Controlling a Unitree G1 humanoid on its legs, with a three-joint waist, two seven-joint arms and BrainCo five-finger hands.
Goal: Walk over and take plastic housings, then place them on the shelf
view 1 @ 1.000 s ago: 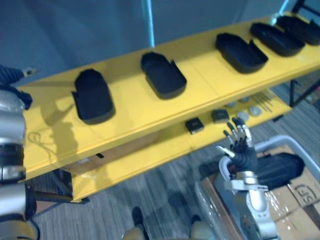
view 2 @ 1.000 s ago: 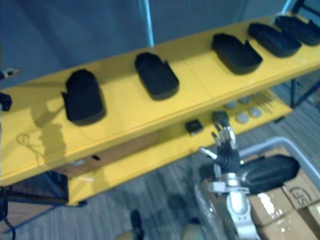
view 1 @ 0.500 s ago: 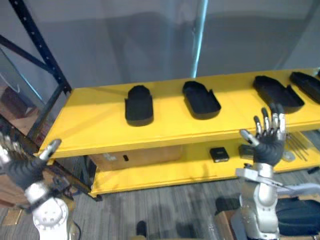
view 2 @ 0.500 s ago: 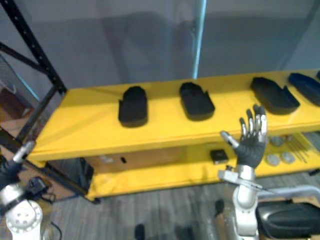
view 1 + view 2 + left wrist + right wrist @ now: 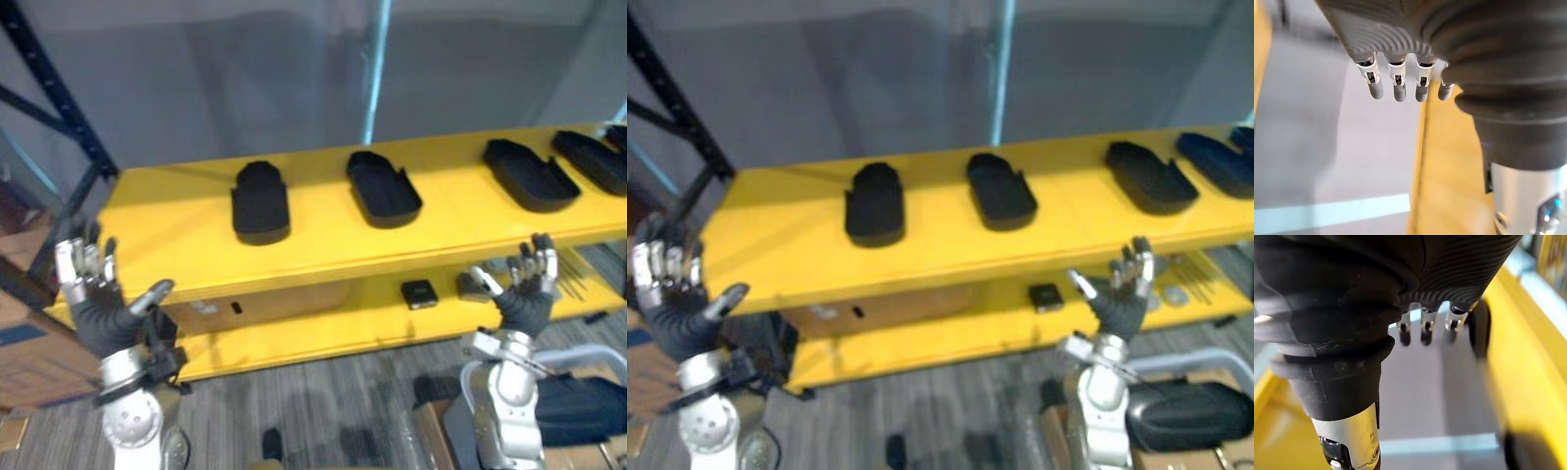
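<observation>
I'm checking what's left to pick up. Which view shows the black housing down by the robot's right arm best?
The right eye view: the housing lies nearly whole at lower right. The left eye view has it cut by the frame edge. The wrist views face the yellow shelf.

We see matt black plastic housings [image 5: 261,203] on a smooth, slightly glossy yellow shelf [image 5: 323,245], above a rough-textured grey floor [image 5: 333,401].

Silver-grey arms [image 5: 506,416], left hand [image 5: 96,313] and right hand [image 5: 524,299] under dark ribbed covers, silver dark-tipped fingers [image 5: 1399,87]
</observation>
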